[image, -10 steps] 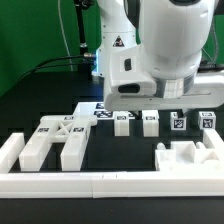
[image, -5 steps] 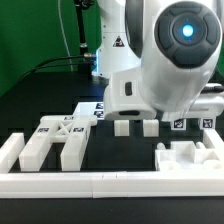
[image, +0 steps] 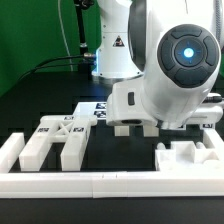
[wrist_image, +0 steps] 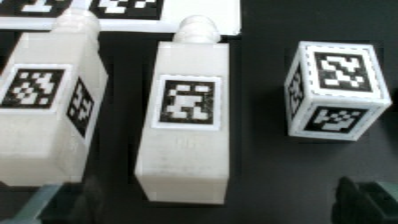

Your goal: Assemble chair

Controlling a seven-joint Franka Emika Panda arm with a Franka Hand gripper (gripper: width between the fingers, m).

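The wrist view shows three white chair pieces on the black table: a square leg (wrist_image: 185, 112) with a tag in the middle, a second leg (wrist_image: 43, 100) beside it, and a small tagged cube (wrist_image: 336, 90) on the other side. My gripper (wrist_image: 214, 206) is open and empty above the near end of the middle leg. One dark fingertip (wrist_image: 61, 205) shows on each side, touching nothing. In the exterior view the arm (image: 175, 75) hides the gripper and most of the row of small pieces; two of them (image: 122, 128) show beneath it. The X-braced panel (image: 60, 128) lies at the exterior view's left.
A long white border rail (image: 110, 186) runs along the front, with a side rail (image: 12, 145) at the exterior view's left. A blocky white chair piece (image: 190, 156) lies at the right front. The marker board (image: 95, 107) lies behind the panel.
The arm has swung lower and nearer the exterior camera. It now covers the tagged small pieces at the right of the row. No piece has moved.
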